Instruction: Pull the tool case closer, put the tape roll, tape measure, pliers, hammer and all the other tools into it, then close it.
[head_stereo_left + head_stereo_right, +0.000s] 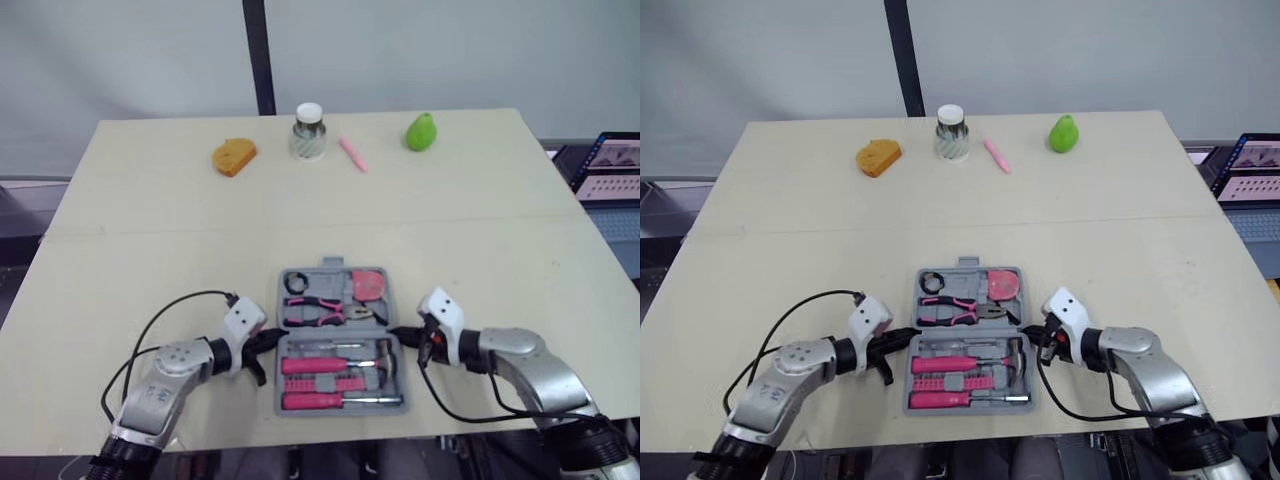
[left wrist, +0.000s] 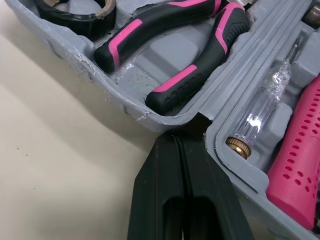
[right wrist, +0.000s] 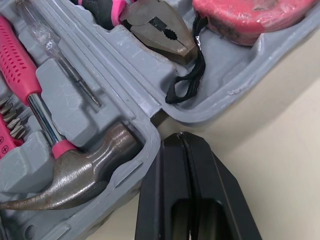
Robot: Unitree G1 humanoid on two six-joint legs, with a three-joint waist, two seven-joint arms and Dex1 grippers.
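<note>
The open tool case (image 1: 333, 264) sits low in frame; our left gripper (image 1: 270, 341) and right gripper (image 1: 397, 334) touch it, pinched shut, empty.

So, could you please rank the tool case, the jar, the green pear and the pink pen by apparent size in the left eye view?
1. the tool case, though nearest the camera.
2. the jar.
3. the green pear.
4. the pink pen.
</note>
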